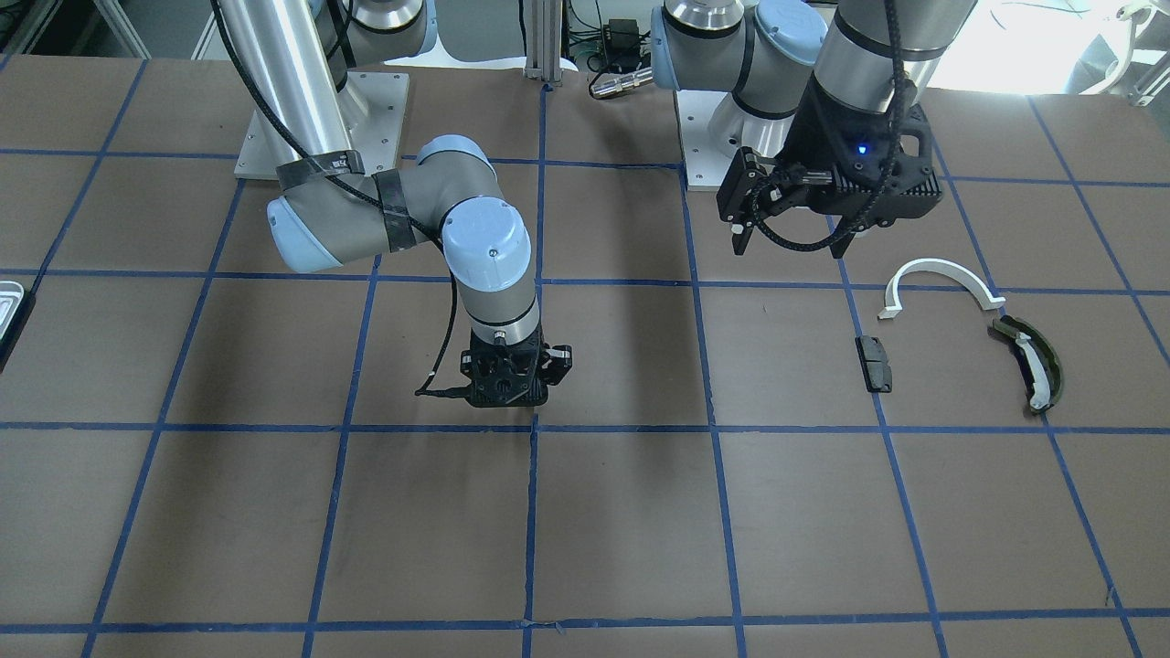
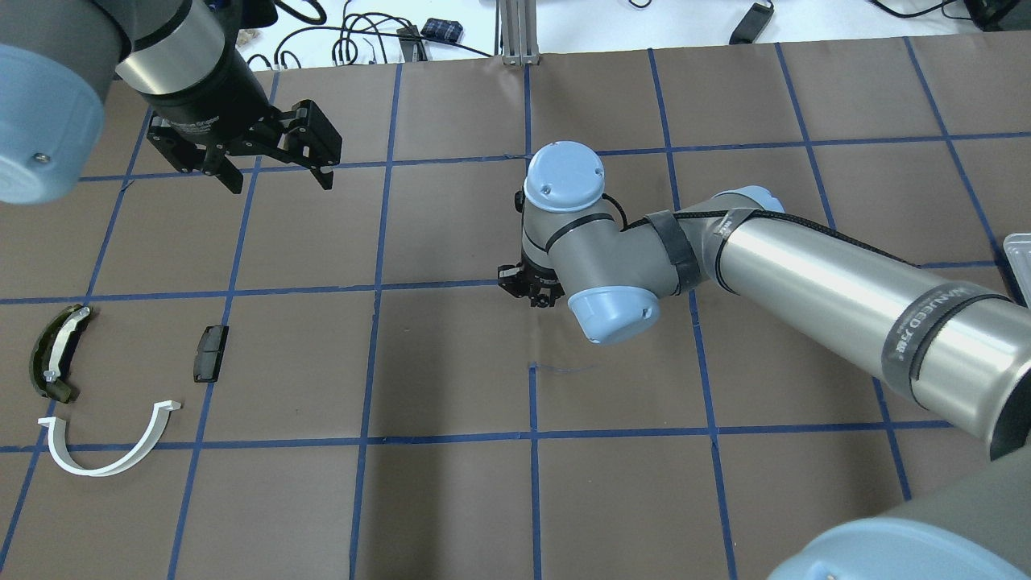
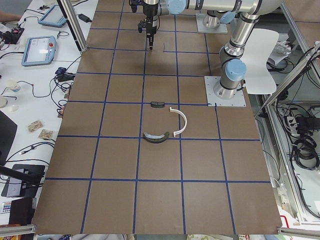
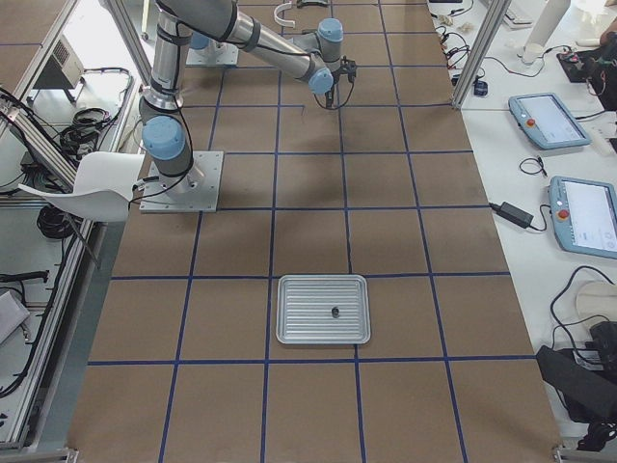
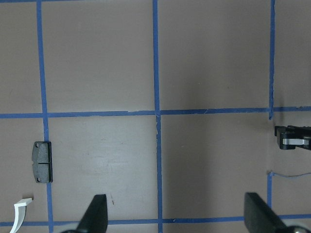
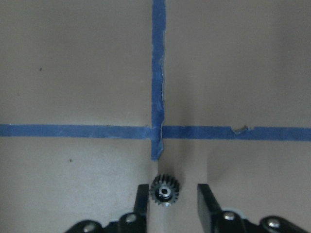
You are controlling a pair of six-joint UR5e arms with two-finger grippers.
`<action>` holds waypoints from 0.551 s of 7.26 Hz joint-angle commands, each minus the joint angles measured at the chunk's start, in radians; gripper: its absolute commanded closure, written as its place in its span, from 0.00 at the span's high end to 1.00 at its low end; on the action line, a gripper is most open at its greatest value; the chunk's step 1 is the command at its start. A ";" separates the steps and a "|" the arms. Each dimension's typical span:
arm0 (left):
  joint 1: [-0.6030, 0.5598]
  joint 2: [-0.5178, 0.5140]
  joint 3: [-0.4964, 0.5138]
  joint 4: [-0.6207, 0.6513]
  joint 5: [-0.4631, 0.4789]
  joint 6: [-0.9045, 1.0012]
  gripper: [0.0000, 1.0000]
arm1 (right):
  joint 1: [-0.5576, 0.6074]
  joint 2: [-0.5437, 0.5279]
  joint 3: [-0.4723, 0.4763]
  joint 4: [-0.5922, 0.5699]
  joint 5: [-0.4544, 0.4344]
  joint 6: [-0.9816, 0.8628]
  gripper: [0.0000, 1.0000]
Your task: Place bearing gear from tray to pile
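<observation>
Nearest the right wrist camera, the small black gear (image 6: 165, 189) lay flat on the brown table (image 6: 73, 73), just short of a blue tape crossing (image 6: 156, 131). It was near mid-table, well apart from both the tray (image 4: 299, 323) and the pile (image 2: 211, 353). Your right gripper (image 6: 173, 193) straddled it with jaws slightly spread. Bare table showed between the teeth and one finger (image 6: 206, 206), so I judged it not clamped. Your left gripper (image 2: 279, 184) hung empty and wide open near the pile's black block (image 1: 875, 363), white half-ring (image 1: 941, 265) and olive curved piece (image 1: 1033, 361). You could expect the gear to be light, rigid and prone to squirting sideways. You needed to take it across opposite teeth, centred on the bore, low between the jaws.
</observation>
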 commanded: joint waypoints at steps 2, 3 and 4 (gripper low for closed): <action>0.024 -0.030 0.029 -0.049 0.000 -0.005 1.00 | -0.178 -0.125 -0.051 0.195 -0.073 -0.255 1.00; 0.005 -0.059 0.023 0.023 -0.020 -0.031 1.00 | -0.269 -0.187 -0.065 0.268 -0.084 -0.409 1.00; -0.034 -0.113 -0.010 0.121 -0.055 -0.049 1.00 | -0.358 -0.222 -0.067 0.307 -0.081 -0.533 1.00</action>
